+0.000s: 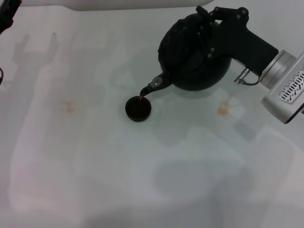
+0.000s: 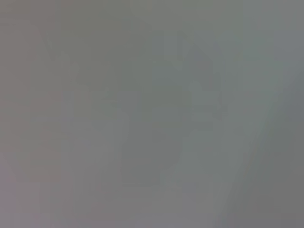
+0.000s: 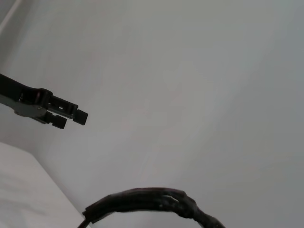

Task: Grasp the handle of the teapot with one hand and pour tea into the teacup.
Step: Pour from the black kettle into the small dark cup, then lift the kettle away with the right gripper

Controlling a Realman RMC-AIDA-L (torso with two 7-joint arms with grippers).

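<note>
above the white desk [image 1: 95, 166], the teapot [image 1: 192, 61] is held up and tipped, its spout [image 1: 156, 85] pointing down over the teacup [image 1: 138, 108]. a thin dark stream of tea [image 1: 143, 96] is seen running from the spout into the teacup, which sits on the desk just below. the handle [image 1: 209, 21] at the top of the teapot is pinched by the fingers of the right gripper [image 1: 223, 19], reaching in from the right side. part of the handle [image 3: 152, 202] is also seen in the right wrist view. the left gripper [image 1: 7, 16] is kept at the far left corner, well apart; its fingers are spread.
</note>
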